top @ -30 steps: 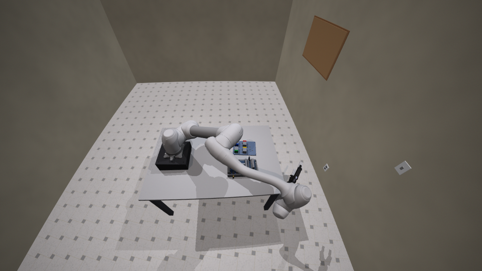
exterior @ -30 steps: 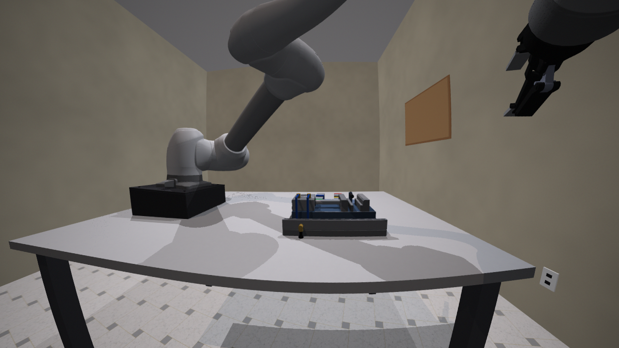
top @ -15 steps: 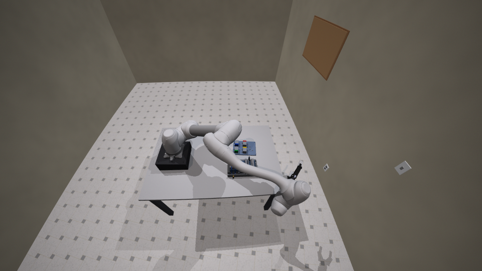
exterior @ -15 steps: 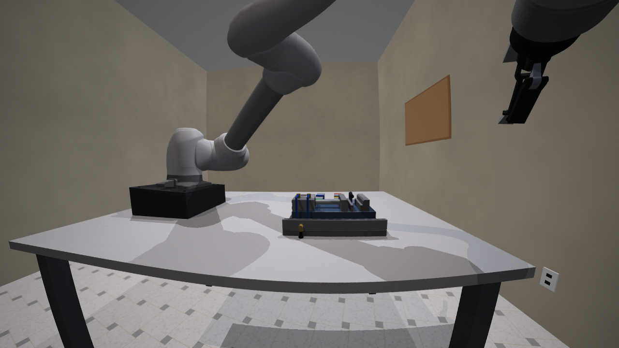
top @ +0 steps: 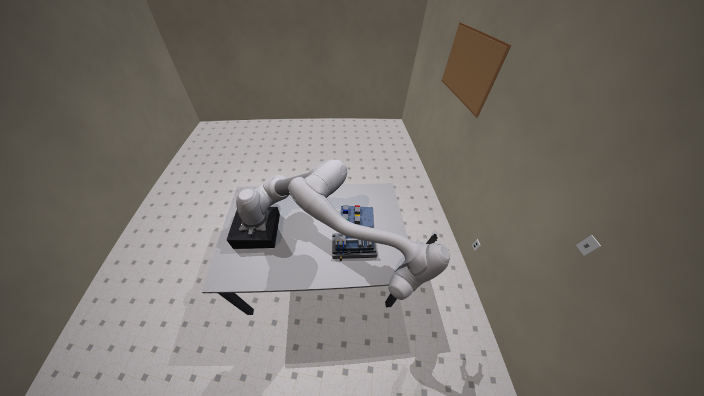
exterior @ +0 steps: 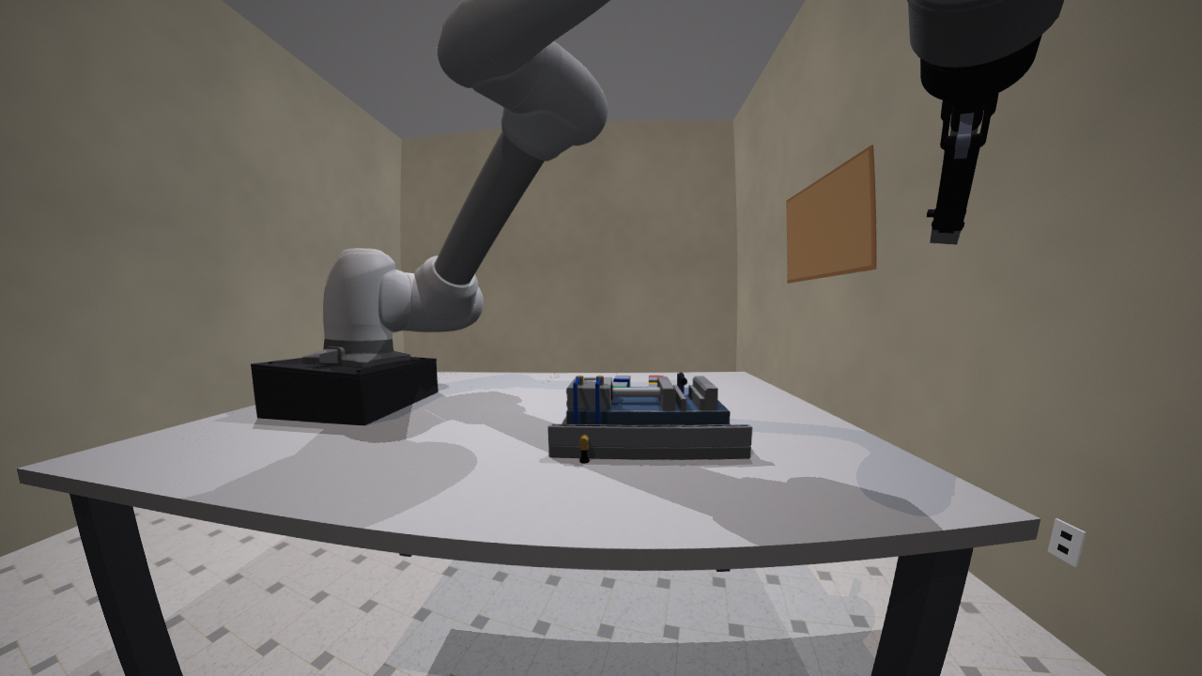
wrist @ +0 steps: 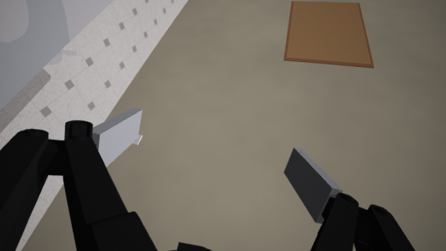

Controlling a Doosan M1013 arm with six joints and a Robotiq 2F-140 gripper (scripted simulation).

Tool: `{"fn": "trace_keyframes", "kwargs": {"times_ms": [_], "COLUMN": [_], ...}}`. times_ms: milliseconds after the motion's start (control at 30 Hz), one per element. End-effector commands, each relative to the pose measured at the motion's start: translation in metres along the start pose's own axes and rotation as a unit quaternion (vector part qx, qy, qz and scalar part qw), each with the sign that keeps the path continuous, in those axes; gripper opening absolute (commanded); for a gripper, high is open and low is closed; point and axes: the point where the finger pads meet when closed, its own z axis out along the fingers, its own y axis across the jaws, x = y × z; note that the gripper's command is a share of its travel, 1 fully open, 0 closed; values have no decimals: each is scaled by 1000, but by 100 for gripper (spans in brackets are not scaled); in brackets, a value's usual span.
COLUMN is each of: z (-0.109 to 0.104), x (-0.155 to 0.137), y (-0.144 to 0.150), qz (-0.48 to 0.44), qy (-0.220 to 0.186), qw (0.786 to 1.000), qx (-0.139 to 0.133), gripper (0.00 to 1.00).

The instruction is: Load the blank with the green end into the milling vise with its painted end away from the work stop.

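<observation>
The green-ended blank (top: 346, 217) (exterior: 622, 387) is seen on the infeed plate (top: 368, 215), partly hidden by the arm in the top view; its green end is pointed near, its long axis apparently running near to far. Blue-, red- and yellow-ended blanks (top: 357, 210) are also carried there. The vise (top: 361, 243) (exterior: 666, 394) is placed nearer. The hand (top: 432, 238) (exterior: 945, 237) (wrist: 217, 143) is wide open, with nothing gripped, well to the right.
</observation>
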Motion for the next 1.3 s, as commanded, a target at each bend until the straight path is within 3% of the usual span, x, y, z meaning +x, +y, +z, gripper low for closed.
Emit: {"fn": "trace_keyframes", "kwargs": {"times_ms": [0,567,1267], "z": [1,8,17], "x": [6,41,85], "y": [-1,-9,-19], "qz": [9,59,122], "qy": [-10,-63,-130], "qw": [1000,991,962], "qx": [15,100,206], "gripper": [100,100,100]}}
